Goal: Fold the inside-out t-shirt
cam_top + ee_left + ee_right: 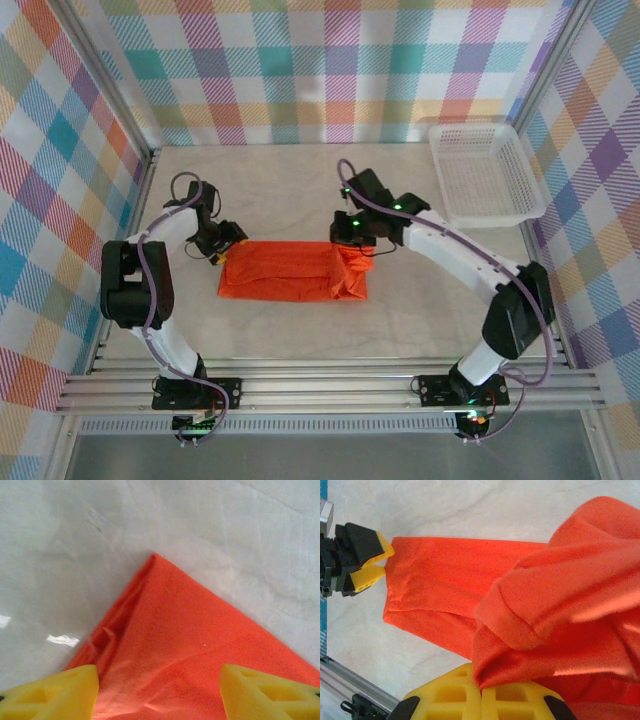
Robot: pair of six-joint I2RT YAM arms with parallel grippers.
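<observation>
yellow fingers [445, 700] of the right gripper [481, 692] were pressed together on a bunched fold of the t-shirt [285, 272], which lay as a folded strip in the middle of the desk [300, 190]. the left gripper [159, 690] stood apart, straddling the strip's left corner. the thin cloth looked light, limp and likely to sag, so corners and hems seemed the best holds.

The t-shirt [290, 270] is orange-red, fingers [50, 695] yellow, basket [480, 170] white, table [300, 330] pale grey, walls [340, 70] plaid.

White mesh basket [487, 172] at far-right corner, pale tabletop [300, 180], plaid walls [330, 70]
</observation>
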